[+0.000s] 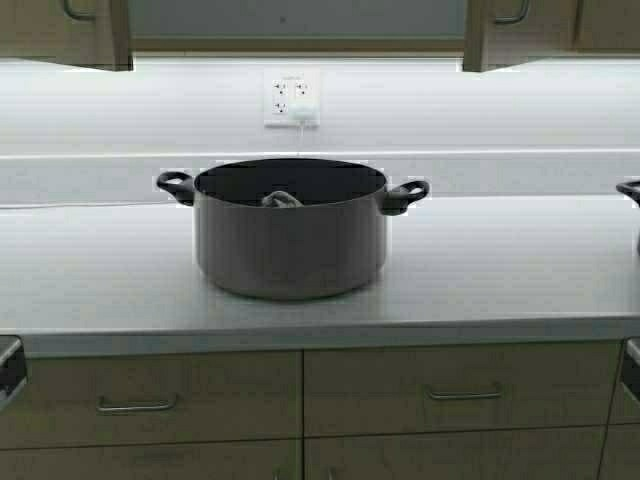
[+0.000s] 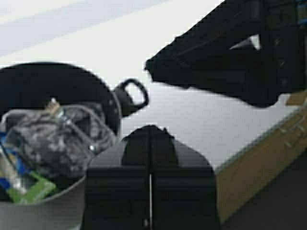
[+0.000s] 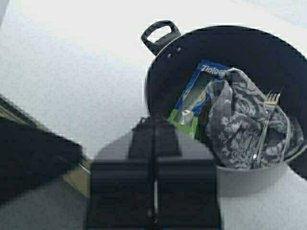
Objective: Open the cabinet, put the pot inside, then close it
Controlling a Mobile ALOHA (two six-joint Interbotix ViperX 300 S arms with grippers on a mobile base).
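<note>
The pot (image 1: 290, 235) is dark grey with two black loop handles and stands on the white counter (image 1: 500, 260), mid-view. In it lie a grey patterned cloth (image 3: 240, 120), a blue-green Ziploc box (image 3: 192, 103) and a fork (image 3: 268, 110). Only the cabinet's lower edge shows at the top of the high view: tan door parts left (image 1: 60, 35) and right (image 1: 520, 35) flank a pale grey span (image 1: 300, 20). My left gripper (image 2: 150, 128) is shut and empty, high above the counter beside the pot (image 2: 57, 96). My right gripper (image 3: 154, 120) is shut and empty on the other side.
Tan drawers with horizontal handles (image 1: 450, 392) run under the counter. A wall outlet with a plug (image 1: 292, 98) sits behind the pot. Another black handle (image 1: 630, 190) shows at the right edge. The right arm (image 2: 240, 52) crosses the left wrist view.
</note>
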